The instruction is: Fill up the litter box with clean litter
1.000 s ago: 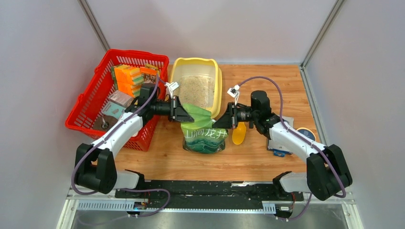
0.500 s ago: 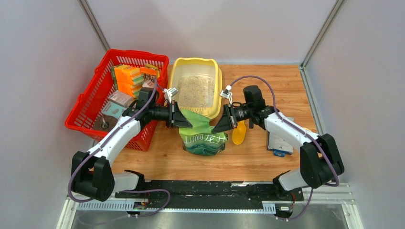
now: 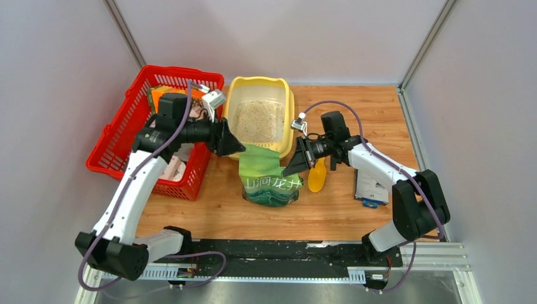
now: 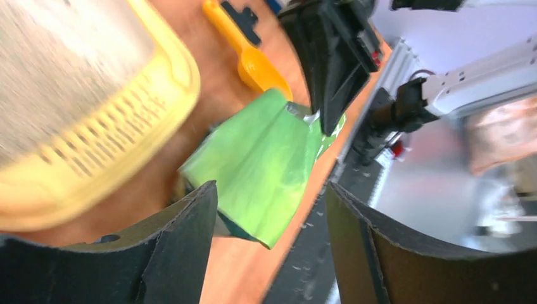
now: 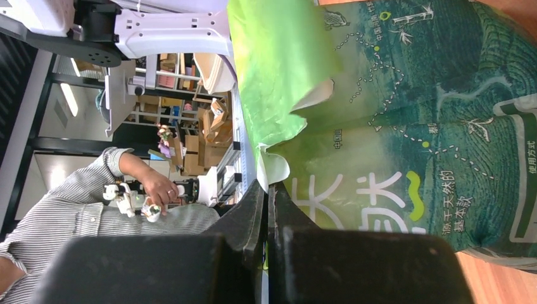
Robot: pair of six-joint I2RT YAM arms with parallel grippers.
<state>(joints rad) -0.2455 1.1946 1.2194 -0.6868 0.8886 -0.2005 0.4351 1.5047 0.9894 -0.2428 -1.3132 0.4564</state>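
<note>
The pale yellow litter box (image 3: pixel 286 120) stands at the back centre with beige clean litter (image 3: pixel 258 120) in it. Just in front of it, a green pouch (image 3: pixel 269 177) with white characters stands upright on the wood. My right gripper (image 3: pixel 291 166) is shut on the pouch's top right edge; in the right wrist view the jaws (image 5: pixel 267 190) pinch the rim of the pouch (image 5: pixel 411 126). My left gripper (image 3: pixel 234 144) hangs open by the box's near left corner, apart from the pouch. In the left wrist view the pouch (image 4: pixel 266 145) and litter box (image 4: pixel 95 139) lie beyond the open gripper (image 4: pixel 271 190).
A red mesh basket (image 3: pixel 111 152) with sponges and small packs stands at the left, under the left arm. A yellow scoop (image 3: pixel 316 177) lies right of the pouch, and a blue and white packet (image 3: pixel 370 187) lies further right. Grey walls close in both sides.
My left gripper has opened, let go of the pouch's top left corner and pulled back up and to the left. The right gripper stays shut on the pouch.
</note>
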